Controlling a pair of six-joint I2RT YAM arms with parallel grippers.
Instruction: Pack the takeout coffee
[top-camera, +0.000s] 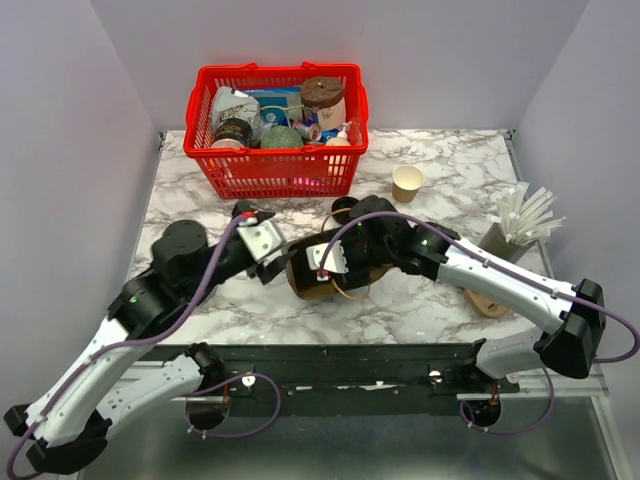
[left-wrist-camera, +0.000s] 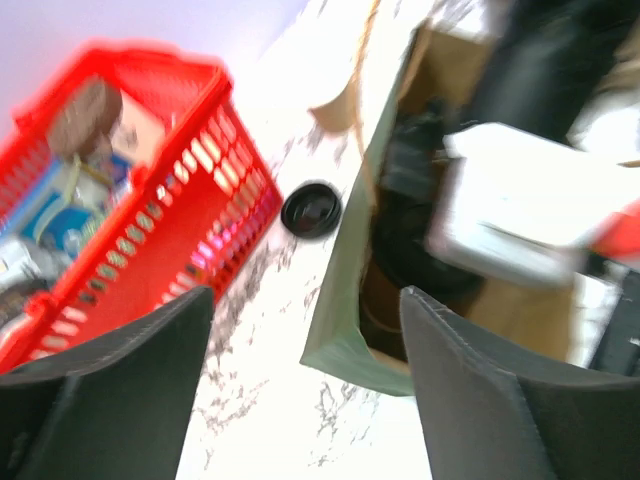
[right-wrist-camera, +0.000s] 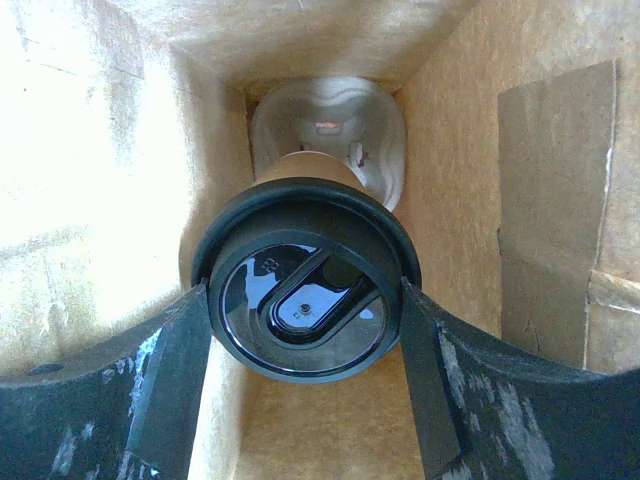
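A small tan paper cup with a white rim stands open on the marble table, behind and to the right of both grippers. A brown paper bag (top-camera: 306, 286) stands upright at the table's middle. My right gripper (right-wrist-camera: 305, 310) is deep inside the bag (right-wrist-camera: 480, 150), shut on the black lid of the takeout coffee, a brown cup (right-wrist-camera: 305, 300). A white moulded form (right-wrist-camera: 330, 120) shows behind that cup. In the top view the right gripper's fingertips are hidden by the bag. My left gripper (left-wrist-camera: 305, 400) is open and empty at the bag's mouth edge (left-wrist-camera: 350, 300).
A red basket (top-camera: 275, 130) full of groceries stands at the back left and also shows in the left wrist view (left-wrist-camera: 150, 210). A loose black lid (top-camera: 343, 207) lies behind the bag. A holder of white straws (top-camera: 520, 222) stands at the right, with a wooden piece (top-camera: 487, 300) near it.
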